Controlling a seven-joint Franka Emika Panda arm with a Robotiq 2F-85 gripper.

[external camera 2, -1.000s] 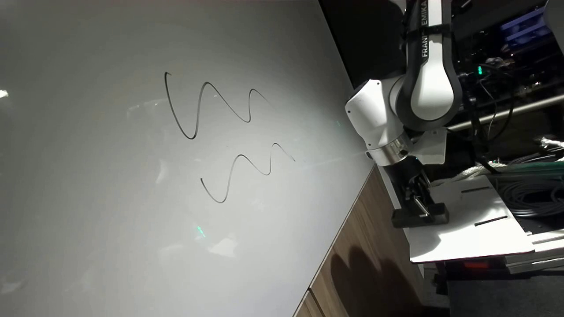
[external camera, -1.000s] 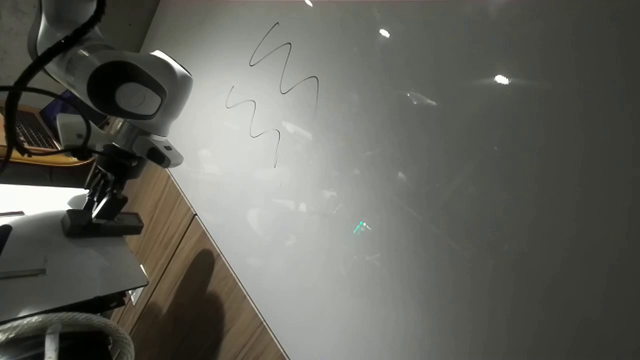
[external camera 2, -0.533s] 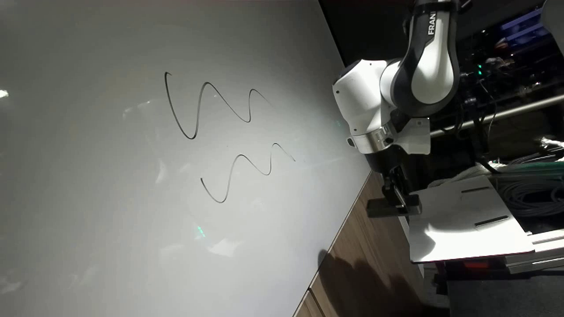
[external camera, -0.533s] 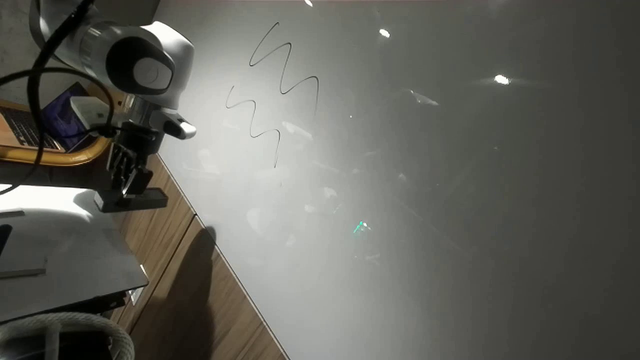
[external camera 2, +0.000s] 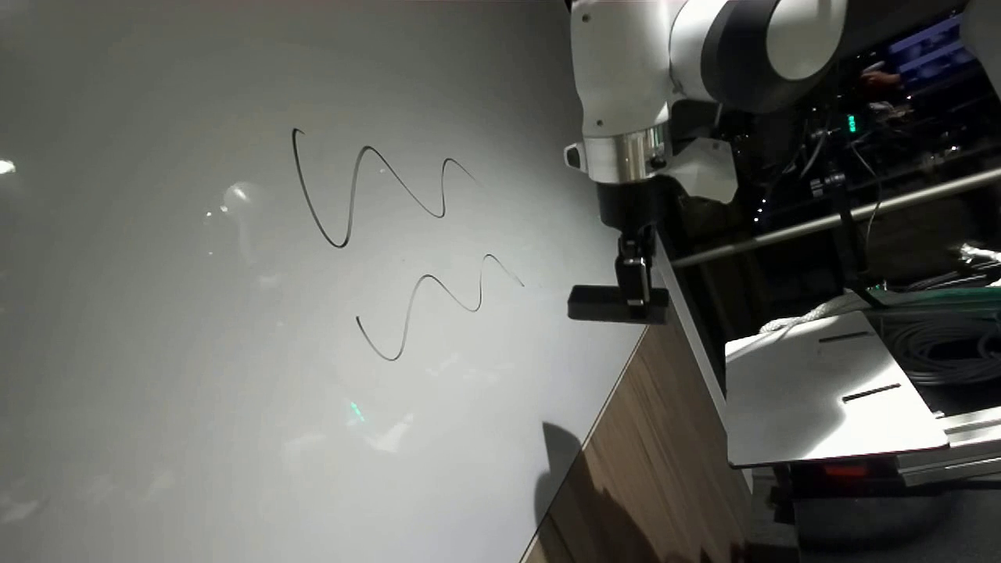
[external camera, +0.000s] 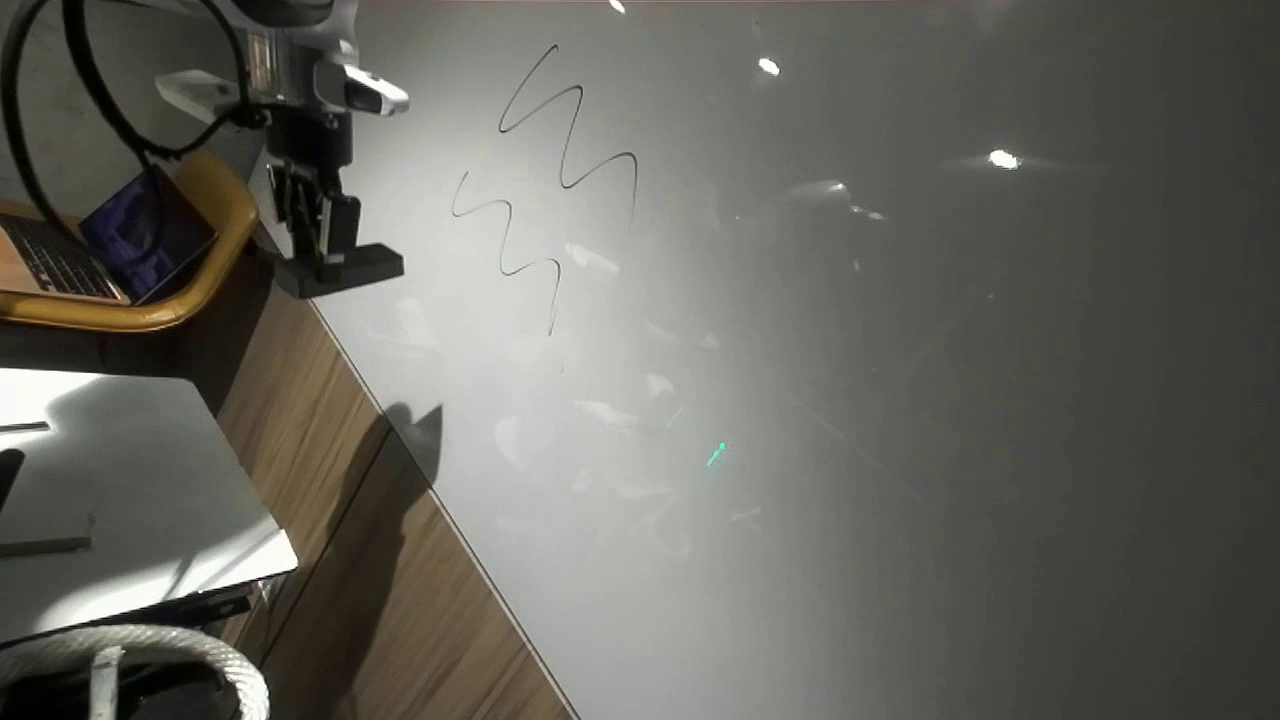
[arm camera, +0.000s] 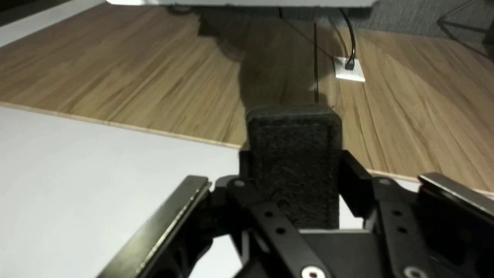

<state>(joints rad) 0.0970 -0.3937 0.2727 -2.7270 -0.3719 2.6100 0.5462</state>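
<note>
eraser [external camera: 355, 270] is upper left in an exterior view, held by gripper [arm camera: 296, 166], jaws approx half spread, on its sides; behind it, whiteboard [external camera: 850, 480] w/ 2 squiggles [external camera: 570, 137]; wood panel [external camera: 430, 600] lower left.

Whiteboard [external camera: 850, 350], laptop [external camera: 125, 228] and coiled cables [external camera 2: 919, 353] suggest a lab.

Got dark fuzzy-faced block [arm camera: 295, 162] clamped between fingers [arm camera: 357, 185] of tool [arm camera: 299, 170]. Seeing white surface [arm camera: 96, 185] at lower left, wood-grain surface [arm camera: 154, 65] above it, with dark seam [arm camera: 315, 65] and broad shadow [arm camera: 278, 73]. Also getting white plate [arm camera: 356, 75] right of seam, with black plug [arm camera: 349, 65] and cable [arm camera: 353, 42], plus pale edge [arm camera: 239, 2] across top.
</note>
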